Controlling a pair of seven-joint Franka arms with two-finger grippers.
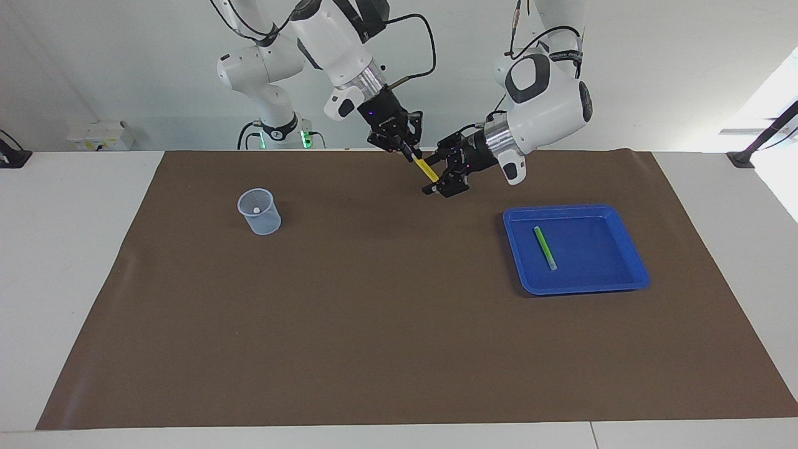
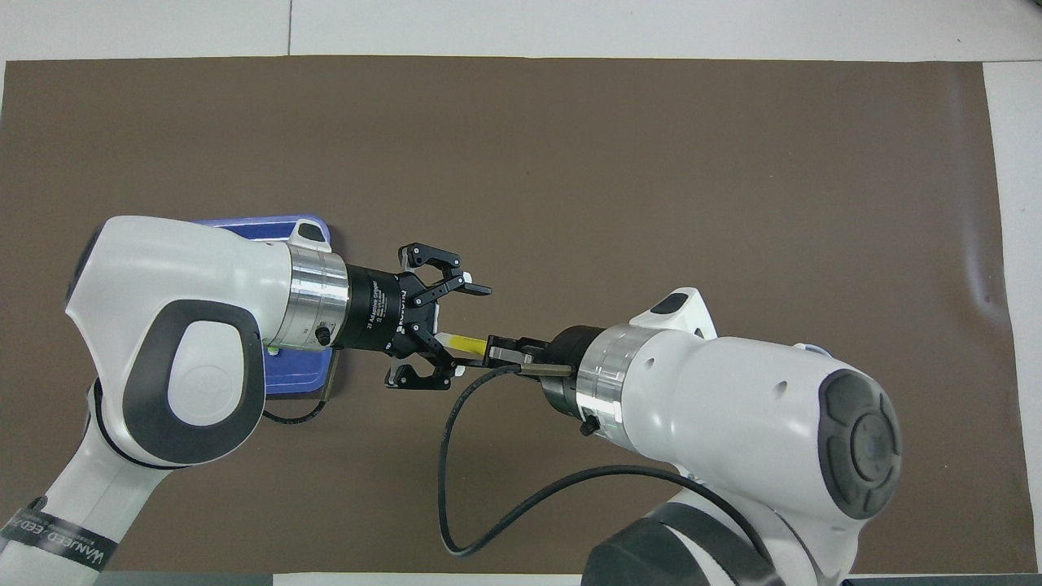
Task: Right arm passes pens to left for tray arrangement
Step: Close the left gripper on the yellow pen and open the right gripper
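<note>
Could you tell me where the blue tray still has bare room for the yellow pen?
In the blue tray, the green pen lies toward the right arm's end; the floor between it and the rim at the left arm's end is bare. The handover between the grippers is crowded.

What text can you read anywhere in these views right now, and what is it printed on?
"2F Adaptive Gripper" and "ROBOTIQ": on the body of the left gripper, overhead view.
A black band on the left arm carries white lettering, cut off at the frame edge; not readable in full.
A black band with lettering high on the left arm, facing view: too small to read.
No text shows on the yellow pen, tray or cup.
</note>
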